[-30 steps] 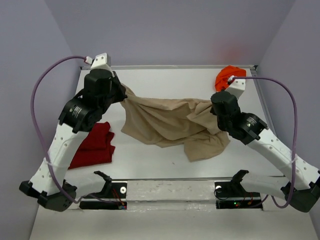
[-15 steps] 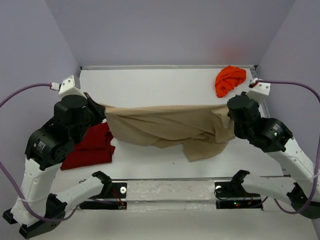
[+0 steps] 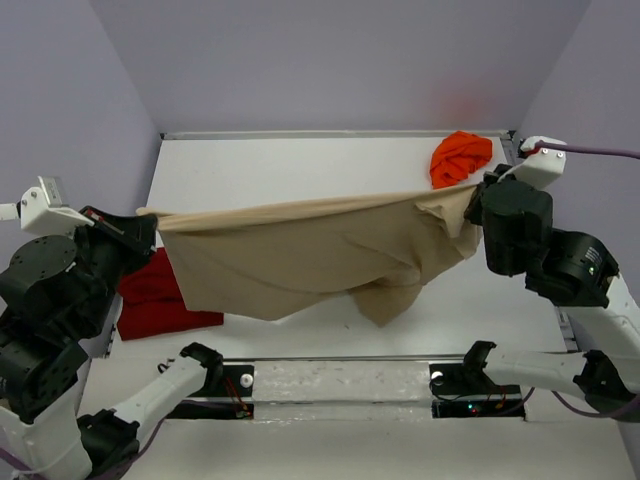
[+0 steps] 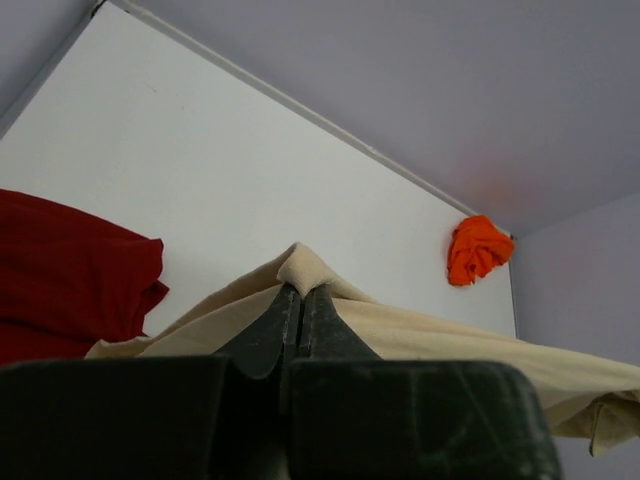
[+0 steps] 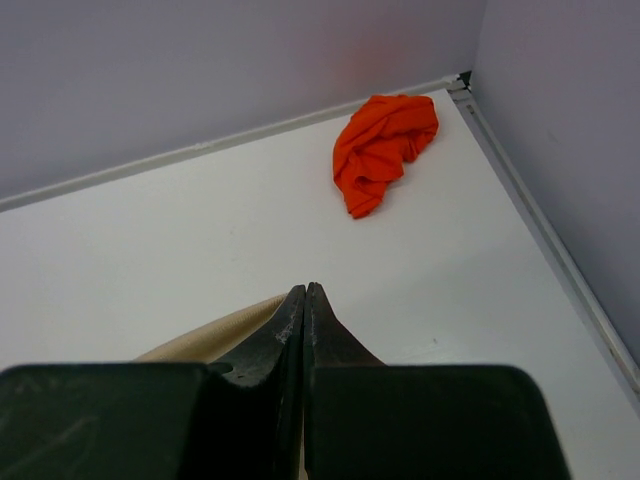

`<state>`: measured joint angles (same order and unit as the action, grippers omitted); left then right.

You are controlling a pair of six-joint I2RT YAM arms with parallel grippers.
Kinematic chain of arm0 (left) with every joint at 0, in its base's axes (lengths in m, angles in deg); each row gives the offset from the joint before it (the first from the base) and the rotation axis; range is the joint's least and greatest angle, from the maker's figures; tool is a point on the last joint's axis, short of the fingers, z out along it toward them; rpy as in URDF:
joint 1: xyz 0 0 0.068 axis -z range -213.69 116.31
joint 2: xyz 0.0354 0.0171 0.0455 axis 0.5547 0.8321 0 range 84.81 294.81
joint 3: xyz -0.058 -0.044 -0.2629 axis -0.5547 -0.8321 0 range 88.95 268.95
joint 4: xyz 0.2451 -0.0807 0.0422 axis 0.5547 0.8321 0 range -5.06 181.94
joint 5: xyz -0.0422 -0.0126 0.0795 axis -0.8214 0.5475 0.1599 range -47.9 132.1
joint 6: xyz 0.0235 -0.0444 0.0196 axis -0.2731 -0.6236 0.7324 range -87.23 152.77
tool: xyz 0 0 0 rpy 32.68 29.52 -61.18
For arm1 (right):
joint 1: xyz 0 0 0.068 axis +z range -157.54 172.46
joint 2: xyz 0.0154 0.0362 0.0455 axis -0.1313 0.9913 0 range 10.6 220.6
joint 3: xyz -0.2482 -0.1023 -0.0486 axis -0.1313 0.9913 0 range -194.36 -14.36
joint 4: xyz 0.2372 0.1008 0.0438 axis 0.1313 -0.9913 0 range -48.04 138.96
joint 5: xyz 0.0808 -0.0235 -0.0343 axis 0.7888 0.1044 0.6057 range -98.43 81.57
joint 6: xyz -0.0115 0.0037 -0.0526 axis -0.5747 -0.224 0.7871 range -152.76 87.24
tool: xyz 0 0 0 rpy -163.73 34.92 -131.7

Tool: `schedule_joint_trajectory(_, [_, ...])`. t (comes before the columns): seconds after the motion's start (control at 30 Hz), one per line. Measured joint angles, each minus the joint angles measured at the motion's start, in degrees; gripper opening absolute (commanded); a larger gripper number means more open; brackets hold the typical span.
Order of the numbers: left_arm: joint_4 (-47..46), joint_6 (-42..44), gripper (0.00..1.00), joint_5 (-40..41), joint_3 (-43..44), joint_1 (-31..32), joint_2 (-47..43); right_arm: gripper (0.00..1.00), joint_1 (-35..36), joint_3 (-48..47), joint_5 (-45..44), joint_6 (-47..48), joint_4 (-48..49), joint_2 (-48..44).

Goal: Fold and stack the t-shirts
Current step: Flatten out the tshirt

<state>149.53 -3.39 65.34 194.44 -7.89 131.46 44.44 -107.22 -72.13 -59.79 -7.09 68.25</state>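
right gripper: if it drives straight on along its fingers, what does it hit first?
Beyond the tan t-shirt pinched in its shut jaws, the right gripper would probably meet the back wall first. The orange t-shirt lies right of that line. Depth is hard to judge.

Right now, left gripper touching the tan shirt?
Touching. The left wrist view shows the left gripper shut on a peak of the tan shirt, with cloth poking out above the tips.

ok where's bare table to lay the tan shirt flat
Widest bare patch: the far table strip between the back wall and the stretched tan shirt, left of the orange shirt. Crowded: the left edge, under the dark red shirt.
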Motion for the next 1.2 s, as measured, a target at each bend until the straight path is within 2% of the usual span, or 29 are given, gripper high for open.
schedule_joint_trajectory(0.2, [0.9,2.7,0.0,-1.2,0.9,-3.2,2.3,0.0,2.4,0.5,-4.0,6.9,4.8,3.0])
schedule_joint_trajectory(0.37, [0.7,4.7,0.0,-1.2,1.0,-3.8,4.5,0.0,5.9,8.7,-9.8,26.4,25.4,2.5])
schedule_joint_trajectory(0.47, [-1.0,5.6,0.0,-2.1,-0.3,-3.8,5.8,0.0,5.9,9.8,-10.6,33.3,33.1,3.8])
schedule_joint_trajectory(0.57, [-3.7,6.4,0.0,-2.5,-4.0,-3.8,8.2,0.0,5.6,9.7,-10.7,36.2,37.3,5.7])
schedule_joint_trajectory(0.63, [-4.9,7.0,0.0,-2.5,-5.4,-3.8,10.0,0.0,4.5,9.7,-9.7,36.1,37.1,6.2])
schedule_joint_trajectory(0.7, [-6.5,7.7,0.0,-2.3,-6.3,-3.8,11.2,0.0,1.8,7.7,-6.6,32.4,33.0,6.9])
schedule_joint_trajectory(0.77, [-8.0,8.2,0.0,-2.4,-7.1,-3.8,12.9,0.0,-6.4,4.4,0.2,26.6,28.2,8.2])
schedule_joint_trajectory(0.87, [-10.3,8.5,0.0,-3.8,-8.2,-3.8,13.9,0.0,-18.2,6.7,9.6,20.6,25.7,7.2])
schedule_joint_trajectory(1.2, [-15.5,9.2,0.0,-4.1,-13.9,-3.8,15.1,0.0,-33.4,10.1,34.8,11.6,20.9,11.6])
